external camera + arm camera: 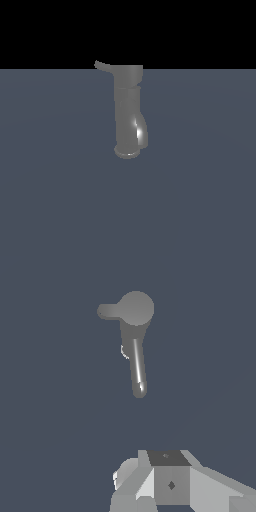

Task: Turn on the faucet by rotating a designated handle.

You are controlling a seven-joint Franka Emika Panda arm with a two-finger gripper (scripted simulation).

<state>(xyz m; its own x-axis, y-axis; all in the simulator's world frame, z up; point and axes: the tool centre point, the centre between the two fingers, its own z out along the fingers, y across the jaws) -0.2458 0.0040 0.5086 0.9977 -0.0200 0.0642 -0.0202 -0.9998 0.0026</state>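
Grey metallic upright faucet [128, 112] stands mid-surface, base seated flat; its thin curved grey handle [103, 65] juts from the top cap toward the exterior view's left, untouched; white gripper [165, 481] hangs apart above, holding nothing; jaw opening cannot be told.

A grey metallic faucet [127, 112] stands upright near the middle of a flat slate-blue table [55, 190], its flared round base resting on the surface. The column rises to a wider cap at the top, which reaches just past the line where the table meets the black background. From that cap a thin, slightly curved handle [102, 65] sticks out sideways toward the exterior view's left — its tip lifts a little and shows against the black. Low on the column, on the exterior view's right, a short curved spout [142, 132] bends downward, with a bright glossy highlight along it.
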